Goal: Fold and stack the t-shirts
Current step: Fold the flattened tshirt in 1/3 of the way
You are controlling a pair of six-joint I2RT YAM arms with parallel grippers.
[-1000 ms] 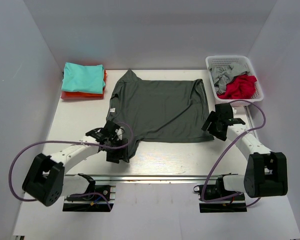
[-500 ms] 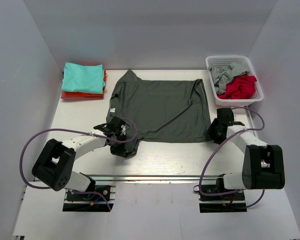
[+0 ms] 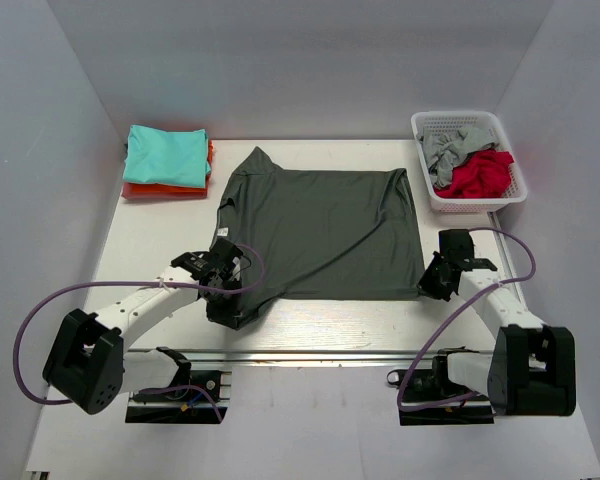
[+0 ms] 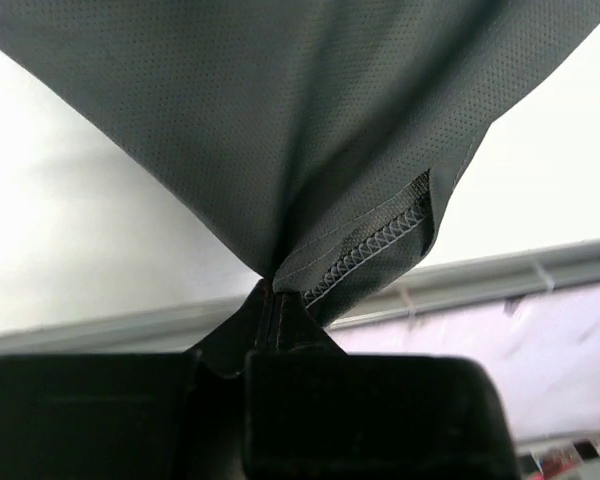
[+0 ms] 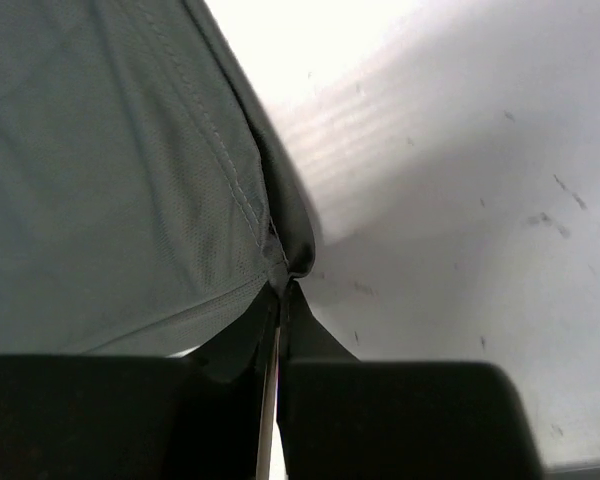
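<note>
The charcoal t-shirt (image 3: 325, 230) is spread out mostly flat in the middle of the table (image 3: 150, 250), and both arms have a near corner of it.

The left gripper (image 3: 227, 303) is pinched tight on the near-left corner. In the left wrist view the fingers are pressed together with a stitched hem edge squeezed between them, and the cloth fans out from the pinch. That corner looks bunched up from the top camera.

The right gripper (image 3: 432, 284) is clamped on the near-right corner the same way: fingers closed with the seam edge caught between them and bare white table just beside it.

Everything else sits at the far side. At far left, a folded teal t-shirt (image 3: 165, 153) lies on top of an orange t-shirt (image 3: 165, 189), close to the charcoal one but not touching. At far right, the white mesh basket (image 3: 455, 120) holds a light grey t-shirt (image 3: 445, 150) and a red t-shirt (image 3: 477, 172), both crumpled.
</note>
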